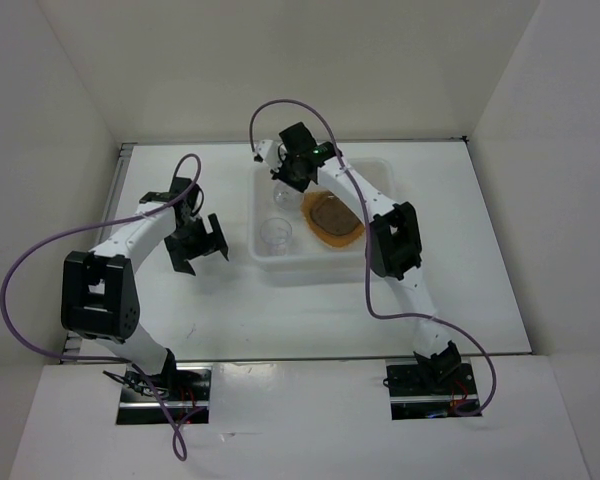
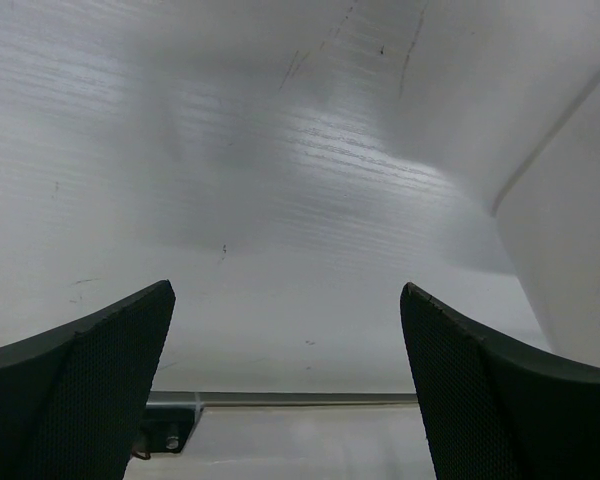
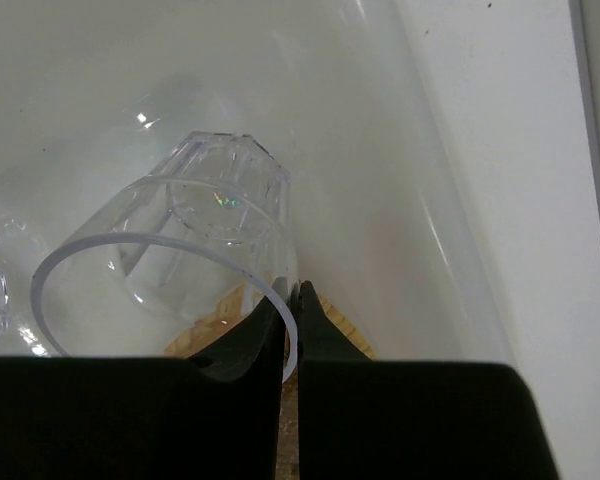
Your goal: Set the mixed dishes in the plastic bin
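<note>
Top view: the right arm reaches over the plastic bin (image 1: 320,272), its right gripper (image 1: 292,172) pinching a tilted glass cup (image 1: 279,192) at the bin's far-left corner; a second cup (image 1: 276,232) and an orange plate (image 1: 348,232) bearing a saucer (image 1: 330,213) lie inside, and the bent left arm holds the left gripper (image 1: 200,245) left of the bin. Left wrist: fingers (image 2: 90,390) spread wide. Right wrist: fingers (image 3: 250,340) closed on the cup's rim inside the bin.

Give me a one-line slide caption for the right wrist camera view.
Right gripper pinching a tilted clear glass cup by its rim over the plastic bin floor.
</note>
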`<state>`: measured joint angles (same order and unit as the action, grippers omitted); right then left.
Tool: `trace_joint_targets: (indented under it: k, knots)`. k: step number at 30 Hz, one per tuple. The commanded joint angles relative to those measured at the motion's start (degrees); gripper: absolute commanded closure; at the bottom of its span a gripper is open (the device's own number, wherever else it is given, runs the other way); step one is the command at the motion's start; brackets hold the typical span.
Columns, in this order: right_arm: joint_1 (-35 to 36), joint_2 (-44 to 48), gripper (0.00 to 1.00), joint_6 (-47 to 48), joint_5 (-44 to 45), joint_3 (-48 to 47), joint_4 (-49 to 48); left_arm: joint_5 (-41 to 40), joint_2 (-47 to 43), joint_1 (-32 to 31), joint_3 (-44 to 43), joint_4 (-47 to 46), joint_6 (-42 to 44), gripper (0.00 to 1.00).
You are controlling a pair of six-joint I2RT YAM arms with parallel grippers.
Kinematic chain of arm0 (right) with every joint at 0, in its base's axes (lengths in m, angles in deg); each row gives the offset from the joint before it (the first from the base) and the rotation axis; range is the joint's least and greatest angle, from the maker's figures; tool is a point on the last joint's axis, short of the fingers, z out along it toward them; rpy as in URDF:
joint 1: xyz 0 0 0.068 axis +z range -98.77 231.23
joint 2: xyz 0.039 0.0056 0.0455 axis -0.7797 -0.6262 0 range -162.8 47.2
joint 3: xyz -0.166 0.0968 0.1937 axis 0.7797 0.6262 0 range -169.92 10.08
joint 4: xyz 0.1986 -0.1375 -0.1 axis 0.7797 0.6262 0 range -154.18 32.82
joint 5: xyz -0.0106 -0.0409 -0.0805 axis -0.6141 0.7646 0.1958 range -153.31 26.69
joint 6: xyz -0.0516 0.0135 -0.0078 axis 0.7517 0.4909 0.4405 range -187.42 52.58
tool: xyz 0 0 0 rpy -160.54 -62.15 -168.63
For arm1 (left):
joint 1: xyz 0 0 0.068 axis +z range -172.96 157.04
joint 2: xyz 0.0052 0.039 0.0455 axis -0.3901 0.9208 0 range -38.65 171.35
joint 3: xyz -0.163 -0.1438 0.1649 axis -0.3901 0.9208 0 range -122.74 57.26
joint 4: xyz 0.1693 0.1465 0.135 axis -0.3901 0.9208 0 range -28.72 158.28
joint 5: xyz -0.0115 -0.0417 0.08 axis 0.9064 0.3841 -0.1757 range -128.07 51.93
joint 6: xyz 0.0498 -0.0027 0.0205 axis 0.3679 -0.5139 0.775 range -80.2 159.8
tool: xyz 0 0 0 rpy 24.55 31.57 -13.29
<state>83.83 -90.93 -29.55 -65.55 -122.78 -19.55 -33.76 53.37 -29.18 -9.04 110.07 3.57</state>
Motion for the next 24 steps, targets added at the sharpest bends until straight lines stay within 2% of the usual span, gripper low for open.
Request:
trace_joint_targets:
  k: [1, 5, 8, 12, 13, 15, 16, 17, 18, 21, 24]
  knots:
    - [-0.26, -1.45, 1.0, 1.77, -0.48, -4.68, 4.33, 0.96, -1.94, 0.42, 0.3, -0.9, -0.16, 0.0]
    - [-0.26, -4.68, 1.0, 2.3, -1.62, -7.67, 8.54, 1.48, -1.94, 0.94, 0.3, -0.9, 0.37, 0.0]
    - [0.27, -6.62, 0.95, 1.69, -2.15, -11.71, 11.44, 1.48, -1.94, 0.94, 0.3, -1.42, 0.37, 0.0]
    - [-0.26, -10.05, 0.47, -0.87, -4.08, -21.79, 13.29, 2.53, -1.94, 0.94, 1.43, -1.95, 0.37, 0.0]
    - [-0.78, -10.84, 0.3, -1.91, -4.09, -24.27, 13.3, 2.54, -1.94, 0.94, 1.44, -1.95, 0.37, 0.0]
    - [-0.78, -13.47, 0.17, -3.5, -5.58, -33.22, 15.57, 2.54, -2.56, 1.47, 1.44, -1.95, 0.37, 0.0]
    - [-0.78, -14.53, 0.15, -4.02, -5.58, -36.74, 16.28, 2.54, -2.56, 1.47, 1.44, -1.95, 0.37, 0.0]
    - [-1.31, -15.76, 0.12, -5.6, -5.58, -44.43, 16.81, 2.54, -2.56, 1.47, 1.44, -1.95, 0.37, 0.0]
    - [-1.31, -16.47, 0.09, -6.57, -4.62, -46.68, 16.12, 2.54, -3.17, 1.47, 1.44, -1.95, 0.37, 0.0]
    - [-1.31, -14.21, 0.02, -11.05, -1.73, -46.88, 12.35, 1.23, -3.87, 1.47, 0.13, -1.95, 0.37, 0.0]
    - [-2.54, -11.82, 0.02, -15.97, 2.65, -46.88, 10.76, -0.53, -5.27, 1.47, -0.58, -1.95, 0.37, 0.0]
